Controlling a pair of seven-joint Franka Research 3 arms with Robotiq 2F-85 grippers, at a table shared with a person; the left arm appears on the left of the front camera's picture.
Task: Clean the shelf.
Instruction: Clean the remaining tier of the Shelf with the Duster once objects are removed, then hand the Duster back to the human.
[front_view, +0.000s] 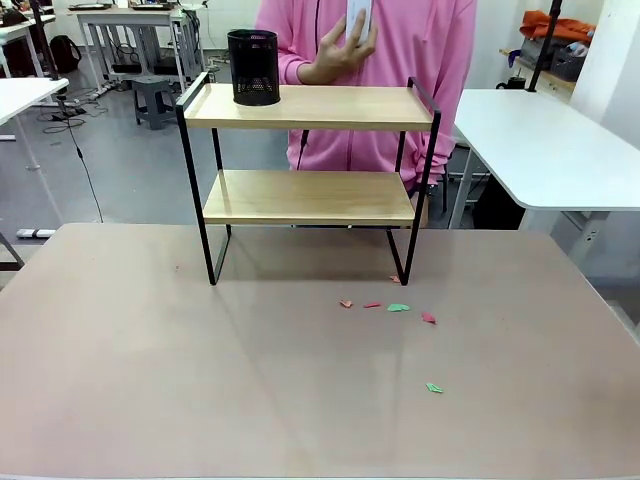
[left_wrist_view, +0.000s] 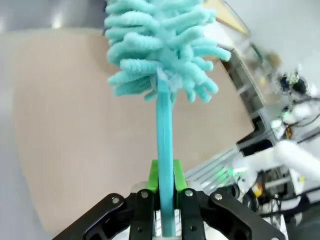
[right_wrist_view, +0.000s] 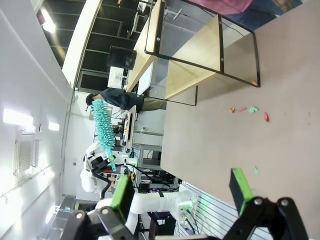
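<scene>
Gripping duster (left_wrist_view: 164, 65) tight in left jaws, right jaws wide and empty, could easily topple cup (front_view: 253, 67) off shelf (front_view: 320, 196) with a careless sweep.

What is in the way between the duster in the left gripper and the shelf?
Nothing visible blocks the approach: only small paper scraps lie on the table before the shelf. A black mesh cup occupies the top board's left end, so the duster must work around it.
</scene>
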